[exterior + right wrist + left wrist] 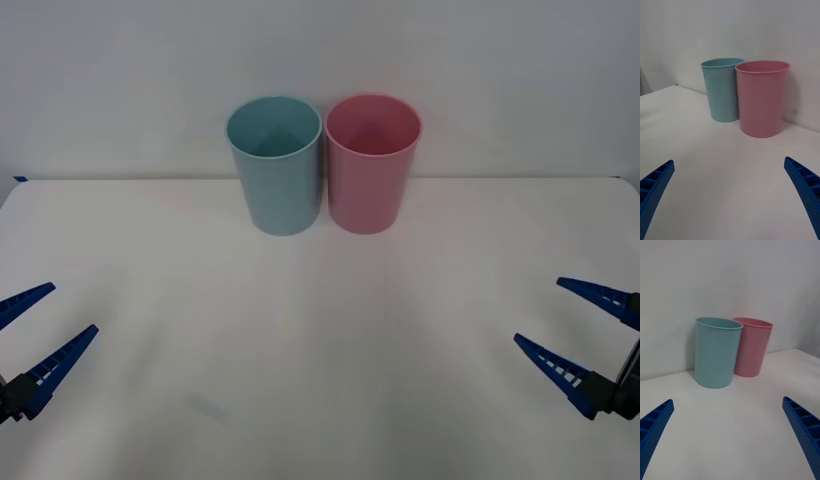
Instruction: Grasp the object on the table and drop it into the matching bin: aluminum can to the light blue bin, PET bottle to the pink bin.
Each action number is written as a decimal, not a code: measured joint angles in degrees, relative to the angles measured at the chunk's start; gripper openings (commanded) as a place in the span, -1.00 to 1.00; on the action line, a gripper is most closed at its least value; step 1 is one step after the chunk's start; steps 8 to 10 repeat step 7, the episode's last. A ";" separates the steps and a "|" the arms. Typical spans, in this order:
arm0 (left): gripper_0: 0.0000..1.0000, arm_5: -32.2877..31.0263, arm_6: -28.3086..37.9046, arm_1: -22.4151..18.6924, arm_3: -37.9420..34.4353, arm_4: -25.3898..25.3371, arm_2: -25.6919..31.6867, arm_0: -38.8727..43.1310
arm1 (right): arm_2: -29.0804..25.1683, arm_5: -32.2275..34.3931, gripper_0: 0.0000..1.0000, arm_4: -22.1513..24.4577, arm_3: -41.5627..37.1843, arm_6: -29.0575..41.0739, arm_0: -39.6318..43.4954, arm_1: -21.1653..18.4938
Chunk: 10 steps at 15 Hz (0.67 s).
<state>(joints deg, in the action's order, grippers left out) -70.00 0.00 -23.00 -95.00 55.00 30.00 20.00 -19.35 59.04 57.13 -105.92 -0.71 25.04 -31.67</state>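
Two bins are set upright side by side at the far middle of the table (320,340), against the wall: the light blue bin (275,165) on the left, the pink bin (371,163) just beside it. The left gripper (48,317) and right gripper (538,313) are held spread wide at the near corners, nothing gripped.

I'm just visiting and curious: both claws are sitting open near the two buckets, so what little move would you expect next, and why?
Probably none yet: hold and wait. The left gripper and right gripper are open and raised at the table's near corners, holding nothing. The light blue bin and pink bin stand upright, side by side at the far edge, with nothing on the tabletop before them to grasp.
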 measured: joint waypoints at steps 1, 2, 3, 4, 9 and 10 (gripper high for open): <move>1.00 0.00 0.00 0.00 0.00 0.00 0.00 0.00 | -0.71 0.10 1.00 0.00 0.00 0.14 0.91 0.34; 1.00 0.00 0.00 0.00 0.00 0.00 0.00 0.00 | -1.12 0.17 1.00 0.00 0.00 0.15 1.43 0.52; 1.00 0.00 0.00 0.00 0.00 0.00 0.00 0.00 | -1.35 0.15 1.00 0.00 0.00 0.11 1.71 0.58; 1.00 0.00 0.00 0.00 0.00 0.00 0.00 0.00 | -1.48 0.14 1.00 0.00 0.00 0.12 1.93 0.63; 1.00 0.00 0.00 0.00 0.00 0.00 0.00 0.00 | -1.55 0.28 1.00 0.00 0.00 0.17 2.23 0.64; 1.00 0.00 0.00 0.00 0.00 0.00 0.00 0.00 | -1.55 0.28 1.00 0.00 0.00 0.17 2.23 0.64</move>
